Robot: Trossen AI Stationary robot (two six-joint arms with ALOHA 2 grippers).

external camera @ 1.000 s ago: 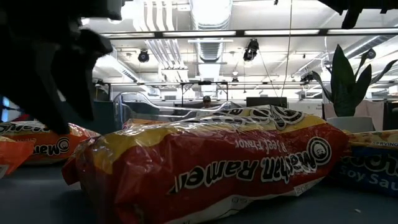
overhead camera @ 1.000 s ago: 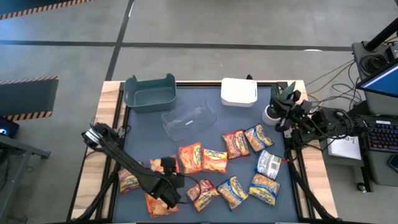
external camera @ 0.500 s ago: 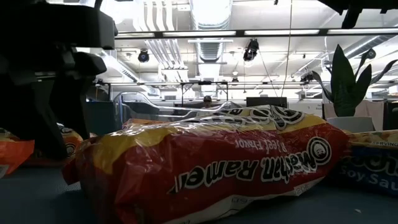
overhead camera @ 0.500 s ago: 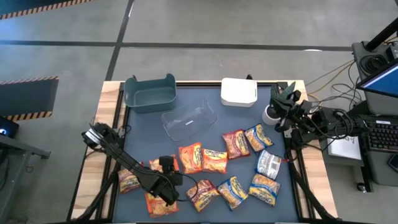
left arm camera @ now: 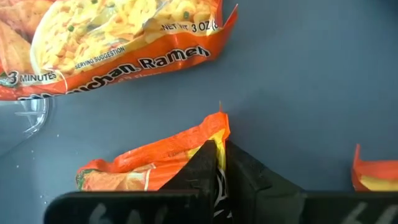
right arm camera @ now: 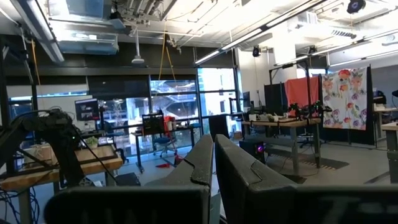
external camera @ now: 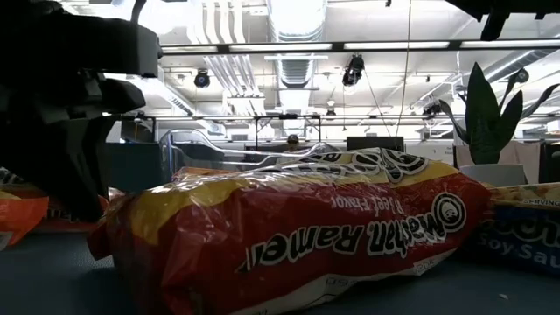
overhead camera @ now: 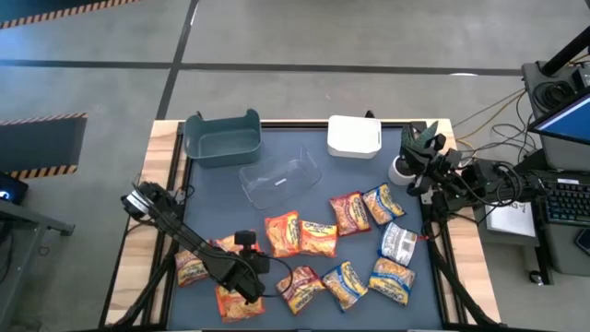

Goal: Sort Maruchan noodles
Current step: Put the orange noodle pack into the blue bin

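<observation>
Orange packet (left arm camera: 163, 159) near-left on dark table (overhead camera: 221, 189), pinched at its edge by clenched left gripper (overhead camera: 241, 263). Remaining Maruchan noodles (overhead camera: 318, 238) scattered across near half. Right gripper (overhead camera: 412, 159) parked far right, fingers closed on nothing.

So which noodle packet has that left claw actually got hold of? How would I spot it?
Start at the dark table mat and go to its near-left corner, where the left gripper reaches down. Its fingers are shut on the edge of an orange packet. Unlike the other packets lying free around it, this one is pinched by the arm.
</observation>
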